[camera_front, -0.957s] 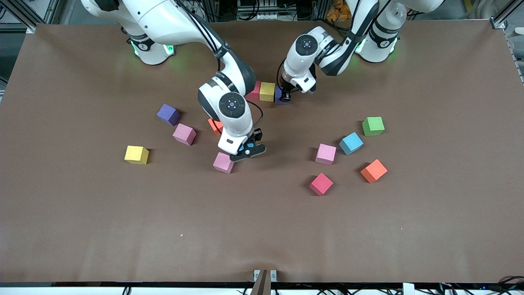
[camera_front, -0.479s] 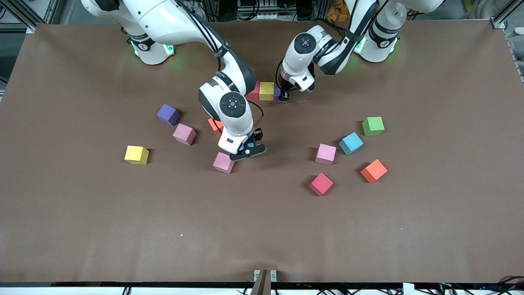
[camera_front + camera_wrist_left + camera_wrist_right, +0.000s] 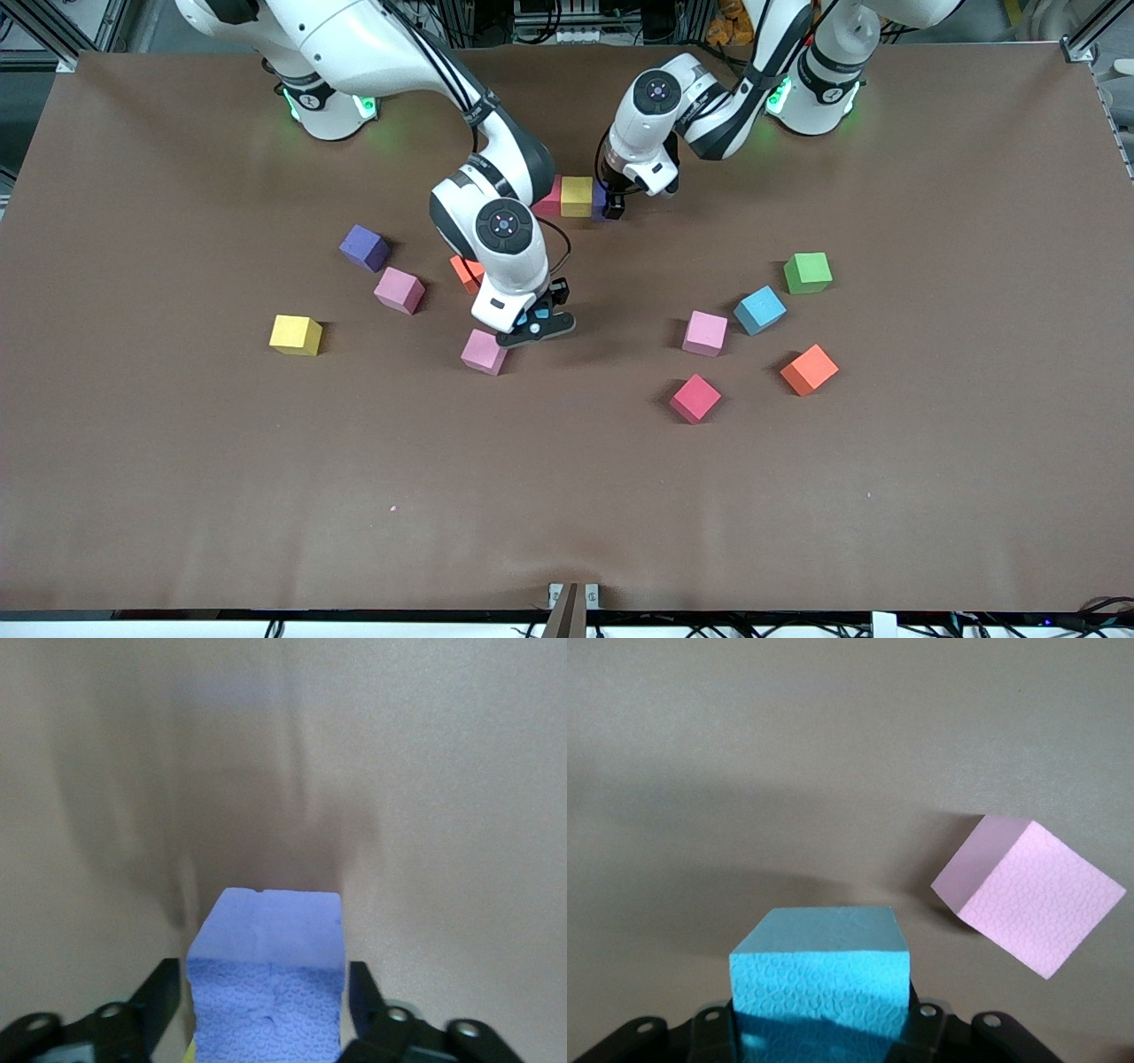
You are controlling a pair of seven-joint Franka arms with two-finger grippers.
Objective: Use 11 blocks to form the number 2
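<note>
Blocks for the 2 start as a row – left pincer [image 3: 266, 1014] apart around purple cube [image 3: 267, 992] (just set beside yellow cube [image 3: 577, 196]), right pincer [image 3: 824, 1028] clamped on light blue cube [image 3: 821, 973].

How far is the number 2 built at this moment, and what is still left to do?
Done: a short row of three touching cubes, red, yellow and purple, lies near the arms' bases. In hand: the left gripper stands open around the purple cube, just set down; the right gripper is shut on a light blue cube above the table beside a pink cube. Left: seven more cubes, chosen from those scattered loose.
</note>
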